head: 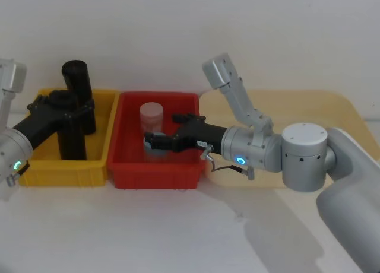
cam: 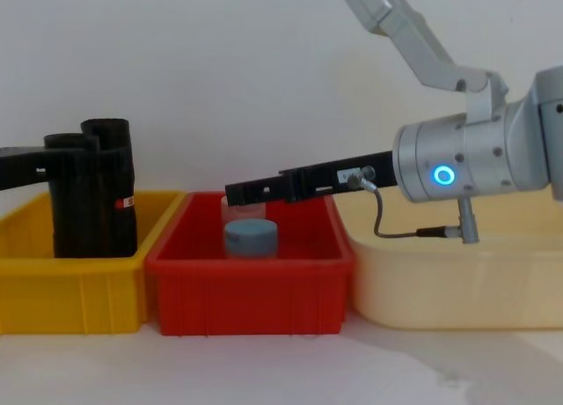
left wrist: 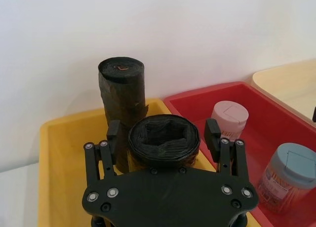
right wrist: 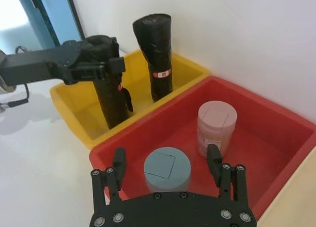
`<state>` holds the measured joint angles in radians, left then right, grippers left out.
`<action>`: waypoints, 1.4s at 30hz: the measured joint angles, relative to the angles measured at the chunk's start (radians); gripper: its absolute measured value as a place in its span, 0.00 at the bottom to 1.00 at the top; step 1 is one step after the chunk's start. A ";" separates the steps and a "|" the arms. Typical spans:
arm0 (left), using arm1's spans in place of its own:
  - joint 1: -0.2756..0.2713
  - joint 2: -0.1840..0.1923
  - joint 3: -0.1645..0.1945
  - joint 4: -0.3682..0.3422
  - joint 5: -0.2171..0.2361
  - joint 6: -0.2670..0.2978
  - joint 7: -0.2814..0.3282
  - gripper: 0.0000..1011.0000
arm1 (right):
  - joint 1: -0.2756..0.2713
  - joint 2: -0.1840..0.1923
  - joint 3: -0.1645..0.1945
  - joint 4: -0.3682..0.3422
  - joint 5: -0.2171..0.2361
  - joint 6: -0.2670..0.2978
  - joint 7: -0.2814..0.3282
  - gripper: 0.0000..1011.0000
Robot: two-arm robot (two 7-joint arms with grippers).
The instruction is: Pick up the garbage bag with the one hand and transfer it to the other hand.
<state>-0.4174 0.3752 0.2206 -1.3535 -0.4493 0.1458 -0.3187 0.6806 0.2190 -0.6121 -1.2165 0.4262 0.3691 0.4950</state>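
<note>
Left claw: my black angular gripper (left wrist: 163, 130) on the green-ringed wrist reaches into the yellow plastic bin (head: 65, 169). Its fingers (left wrist: 114, 130) are spread, one on either side of the roll, and I see a thin gap at each pad.
Garbage bag: the matte black rolled plastic cylinder (head: 72, 136) stands upright between those fingers. Its crinkled top end sits just ahead of the palm plate, and its foot is down inside the bin.
Second roll: a like black roll with a small red-and-white sticker (right wrist: 157, 49) stands upright just past the left fingertips, right beside the garbage bag. I cannot tell whether the two touch.
Right claw: my long slim black gripper (cam: 230, 194) on the blue-ringed wrist hovers over the red plastic bin (head: 154, 175), well apart from the left claw. Its fingers are spread with nothing between them.
Under the right claw: a clear jar with a grey-blue lid (right wrist: 167, 168) sits directly below the fingertips.
Past the right claw: a clear jar with a pale pink lid (right wrist: 215, 123) stands farther out, near one fingertip.
</note>
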 joint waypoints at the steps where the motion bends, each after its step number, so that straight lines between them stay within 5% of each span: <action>1: 0.000 0.000 0.000 0.000 0.000 0.000 0.000 0.99 | 0.001 -0.001 -0.002 0.004 -0.002 -0.001 -0.001 0.99; 42: -0.001 0.000 0.000 0.001 0.000 0.000 0.000 0.99 | 0.020 -0.026 -0.036 0.081 -0.052 -0.025 0.009 0.99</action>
<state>-0.4181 0.3752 0.2206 -1.3528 -0.4493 0.1459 -0.3186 0.7010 0.1926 -0.6483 -1.1359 0.3740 0.3446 0.5043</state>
